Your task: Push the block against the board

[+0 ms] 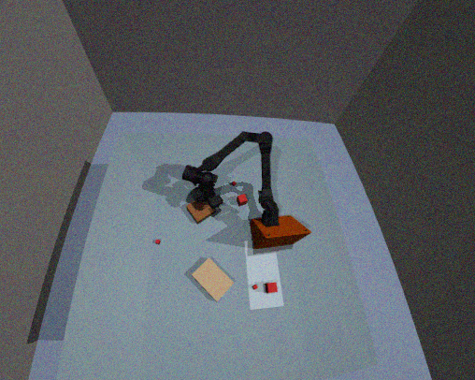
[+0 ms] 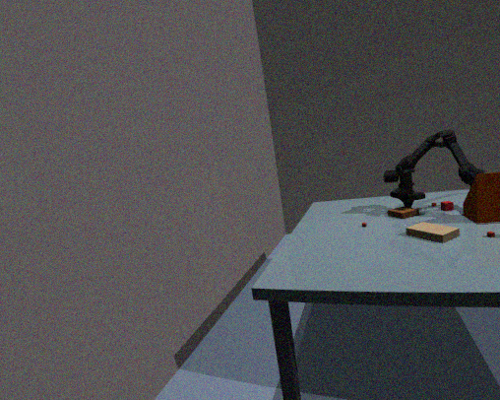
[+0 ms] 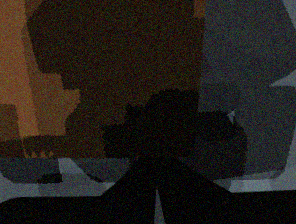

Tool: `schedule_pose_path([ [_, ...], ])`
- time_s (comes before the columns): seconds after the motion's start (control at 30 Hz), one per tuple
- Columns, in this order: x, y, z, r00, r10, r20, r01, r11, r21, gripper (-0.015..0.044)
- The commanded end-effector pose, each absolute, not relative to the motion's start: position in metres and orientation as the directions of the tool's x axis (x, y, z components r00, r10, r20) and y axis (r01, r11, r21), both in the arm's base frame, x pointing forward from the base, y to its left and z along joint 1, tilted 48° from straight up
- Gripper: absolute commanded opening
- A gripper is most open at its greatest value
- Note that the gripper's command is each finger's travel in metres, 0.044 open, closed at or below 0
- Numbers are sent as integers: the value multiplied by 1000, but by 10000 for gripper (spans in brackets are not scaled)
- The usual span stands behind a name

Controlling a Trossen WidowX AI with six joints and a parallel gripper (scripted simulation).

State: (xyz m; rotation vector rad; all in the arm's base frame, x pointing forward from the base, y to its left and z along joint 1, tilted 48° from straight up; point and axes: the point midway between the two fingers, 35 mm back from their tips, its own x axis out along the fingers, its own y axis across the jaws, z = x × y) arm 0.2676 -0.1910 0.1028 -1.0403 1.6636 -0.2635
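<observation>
The square block (image 1: 199, 213) (image 2: 403, 213) is a small flat brown piece on the table, left of the arm's base. In the wrist view it fills the upper left, partly in shadow (image 3: 30, 90). The board (image 1: 212, 279) (image 2: 433, 232) is a larger tan rectangle nearer the front, well apart from the block. My gripper (image 1: 204, 204) (image 2: 406, 204) (image 3: 154, 154) is shut and empty. It points down with its tip at the block's far edge. I cannot tell whether it touches the block.
The arm stands on an orange base (image 1: 280, 231) (image 2: 491, 197). Red cubes lie around: one (image 1: 242, 199) right of the gripper, one (image 1: 271, 287) on a white sheet (image 1: 266, 301), and a tiny one (image 1: 157, 241) to the left. The table's left edge is some way off.
</observation>
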Motion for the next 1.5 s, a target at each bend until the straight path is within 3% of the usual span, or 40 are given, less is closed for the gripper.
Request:
schedule_pose_path([
  [0.0, 274, -190, 104, -6, -741, -671, -489, 588, -645, 0],
  [0.93, 308, -178, 91, -6, -740, -673, -488, 589, -644, 0],
  [1.47, 289, -186, 99, -6, -740, -673, -488, 589, -644, 0],
])
